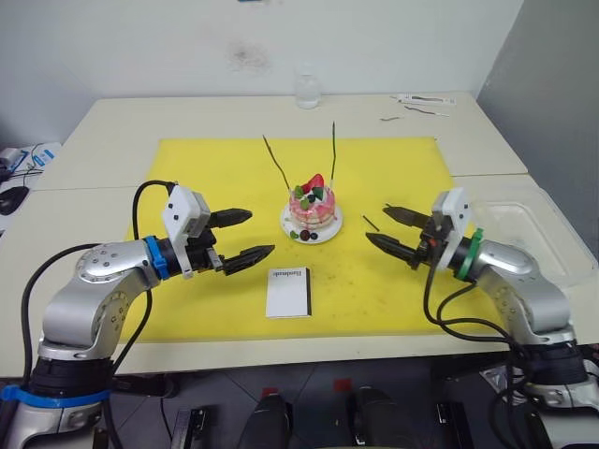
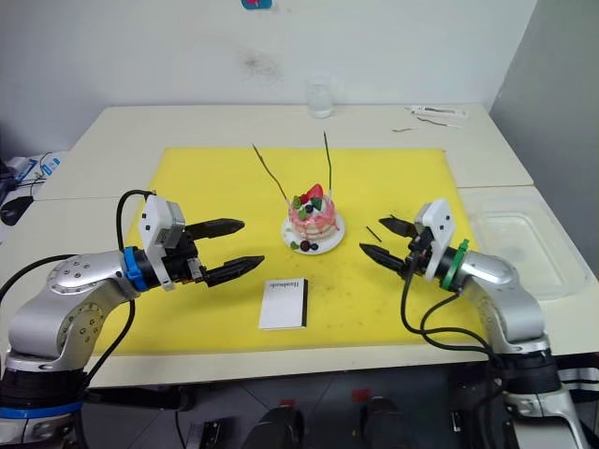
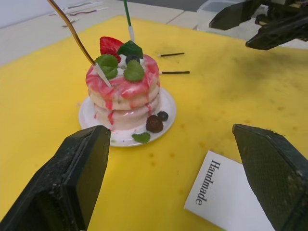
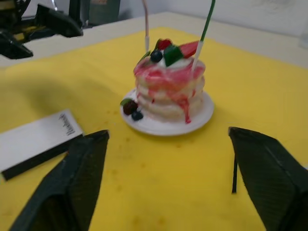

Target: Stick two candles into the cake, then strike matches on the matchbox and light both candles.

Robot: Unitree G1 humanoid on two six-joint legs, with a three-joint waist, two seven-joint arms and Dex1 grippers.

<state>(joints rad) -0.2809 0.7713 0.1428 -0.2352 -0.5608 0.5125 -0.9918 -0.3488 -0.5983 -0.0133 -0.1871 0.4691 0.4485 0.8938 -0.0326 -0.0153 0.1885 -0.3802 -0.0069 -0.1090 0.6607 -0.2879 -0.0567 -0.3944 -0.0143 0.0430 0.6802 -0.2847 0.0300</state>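
Both candles stood in the cake; matches and matchbox lay untouched, left gripper and right gripper spread, empty.

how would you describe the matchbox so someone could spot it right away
Find the yellow mat covering the table's middle, then the pink cake on its white plate at the centre. Just in front of the cake, toward the robot, lies the matchbox: the only flat white rectangle on the mat, with small black "Handmade" lettering along one edge.
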